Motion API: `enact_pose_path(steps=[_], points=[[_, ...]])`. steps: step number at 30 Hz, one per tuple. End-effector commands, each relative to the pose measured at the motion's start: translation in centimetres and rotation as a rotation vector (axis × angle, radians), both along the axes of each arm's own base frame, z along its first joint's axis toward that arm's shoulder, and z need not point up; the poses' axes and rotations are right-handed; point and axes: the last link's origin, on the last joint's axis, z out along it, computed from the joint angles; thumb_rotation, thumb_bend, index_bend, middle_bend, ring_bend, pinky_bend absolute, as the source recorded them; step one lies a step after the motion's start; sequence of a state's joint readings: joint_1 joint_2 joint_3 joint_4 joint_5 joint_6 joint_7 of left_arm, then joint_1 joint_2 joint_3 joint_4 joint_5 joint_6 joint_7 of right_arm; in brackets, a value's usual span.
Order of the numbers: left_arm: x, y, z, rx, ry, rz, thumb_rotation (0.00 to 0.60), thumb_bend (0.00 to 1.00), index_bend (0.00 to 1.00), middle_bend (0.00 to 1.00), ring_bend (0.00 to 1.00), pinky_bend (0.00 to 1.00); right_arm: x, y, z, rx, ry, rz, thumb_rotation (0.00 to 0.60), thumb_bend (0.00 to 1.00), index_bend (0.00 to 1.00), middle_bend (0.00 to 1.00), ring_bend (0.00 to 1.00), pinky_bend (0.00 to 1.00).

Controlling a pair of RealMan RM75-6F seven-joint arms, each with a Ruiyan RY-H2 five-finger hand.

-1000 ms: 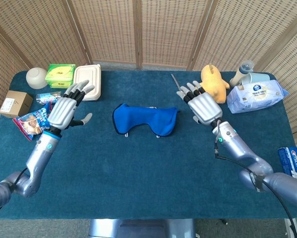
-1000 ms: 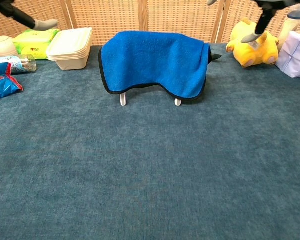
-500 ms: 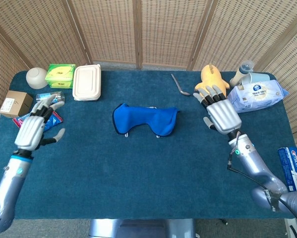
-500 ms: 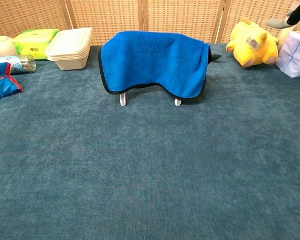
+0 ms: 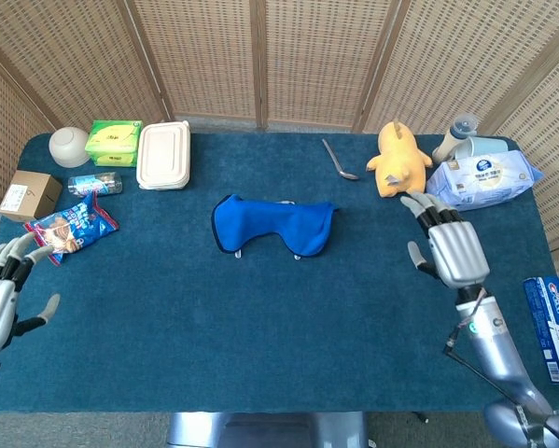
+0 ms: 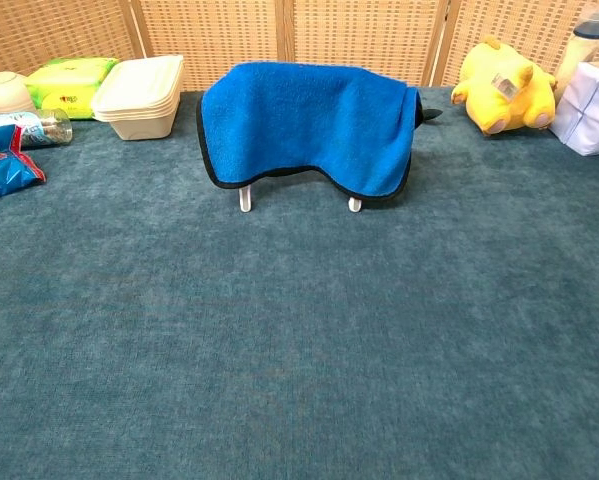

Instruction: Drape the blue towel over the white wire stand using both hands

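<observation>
The blue towel (image 5: 274, 224) (image 6: 304, 125) hangs draped over the white wire stand, whose feet (image 6: 245, 199) show below its hem in the chest view. My left hand (image 5: 1, 301) is at the table's near left edge, fingers spread, holding nothing. My right hand (image 5: 450, 246) hovers at the right side of the table, well clear of the towel, fingers apart and empty. Neither hand appears in the chest view.
A yellow plush toy (image 5: 397, 157), a spoon (image 5: 336, 161) and a wipes pack (image 5: 484, 179) lie at the back right. A beige lidded container (image 5: 163, 155), green pack (image 5: 112, 141), bowl (image 5: 69, 146), snack bag (image 5: 69, 228) and cardboard box (image 5: 29, 194) sit at the left.
Both hands have drawn back from beside the towel toward the near table edges, the left far to the left, the right to the right. The towel has stayed put.
</observation>
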State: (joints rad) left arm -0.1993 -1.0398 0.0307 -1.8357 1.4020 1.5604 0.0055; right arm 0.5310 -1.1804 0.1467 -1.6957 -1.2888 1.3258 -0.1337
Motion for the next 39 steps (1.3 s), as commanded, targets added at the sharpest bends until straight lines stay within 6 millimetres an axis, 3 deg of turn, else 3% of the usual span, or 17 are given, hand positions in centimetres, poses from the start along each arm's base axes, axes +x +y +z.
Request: enact_pose_path(steps=[1,4,13,23,29,39], points=[[-0.4,-3.2,-0.1,0.005,0.072,0.044,0.600,0.46,0.19,0.07,0.00,0.00,-1.3,2.4,0.3,-0.001,-0.026,-0.054,0.600,0.45,0.15,0.14,0.16,0.27],[-0.5,-4.6,-0.4,0.006,0.084,0.072,0.600,0.46,0.20,0.07,0.00,0.00,-2.0,3.5,0.8,-0.013,-0.026,-0.081,0.600,0.45,0.15,0.14,0.16,0.27],[0.0,-6.3,-1.1,-0.041,0.124,0.096,0.600,0.46,0.20,0.07,0.00,0.00,-4.4,6.0,1.4,-0.038,0.012,-0.178,0.600,0.45,0.16,0.14,0.16,0.27],[0.3,-7.1,-1.9,-0.044,0.147,0.115,0.600,0.46,0.24,0.10,0.00,0.00,-6.5,8.2,1.9,-0.068,0.049,-0.282,0.600,0.44,0.17,0.14,0.15,0.25],[0.7,-7.4,-2.5,-0.043,0.133,0.122,0.600,0.46,0.26,0.14,0.00,0.00,-8.4,10.9,2.5,-0.112,0.059,-0.377,0.600,0.43,0.17,0.14,0.13,0.20],[1.6,-7.1,-2.2,-0.008,0.118,0.101,0.600,0.46,0.26,0.14,0.01,0.00,-9.1,11.9,2.5,-0.127,0.039,-0.390,0.600,0.43,0.18,0.15,0.11,0.13]])
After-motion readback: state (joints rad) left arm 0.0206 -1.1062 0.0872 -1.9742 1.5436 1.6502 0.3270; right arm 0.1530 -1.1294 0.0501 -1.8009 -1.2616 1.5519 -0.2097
